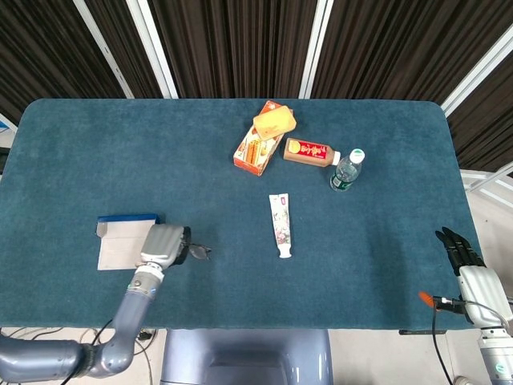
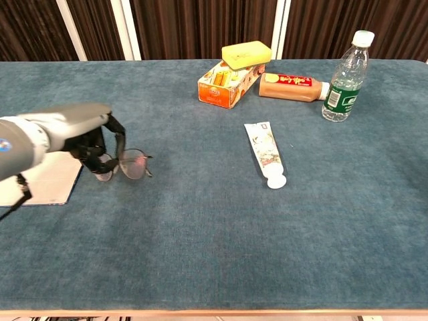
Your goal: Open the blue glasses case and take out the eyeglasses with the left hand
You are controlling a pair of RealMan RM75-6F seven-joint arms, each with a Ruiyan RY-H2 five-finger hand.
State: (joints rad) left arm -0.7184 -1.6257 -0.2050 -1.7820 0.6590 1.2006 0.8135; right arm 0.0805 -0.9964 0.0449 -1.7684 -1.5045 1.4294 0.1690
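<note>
The blue glasses case [image 1: 124,239] lies open near the table's front left, its pale inside showing; in the chest view only part of the glasses case [image 2: 47,179] shows behind my arm. My left hand [image 1: 164,245] holds the eyeglasses [image 1: 198,252] just right of the case, above the cloth. In the chest view the left hand [image 2: 90,137] pinches the thin-framed eyeglasses [image 2: 128,164], lenses hanging to its right. My right hand [image 1: 461,250] stays off the table's front right corner, dark fingers open, nothing in it.
At the back middle stand an orange box [image 1: 255,147] with a yellow sponge [image 1: 274,123] on it, a brown bottle lying flat [image 1: 309,151] and a water bottle [image 1: 347,170]. A toothpaste tube [image 1: 280,225] lies at the table's centre.
</note>
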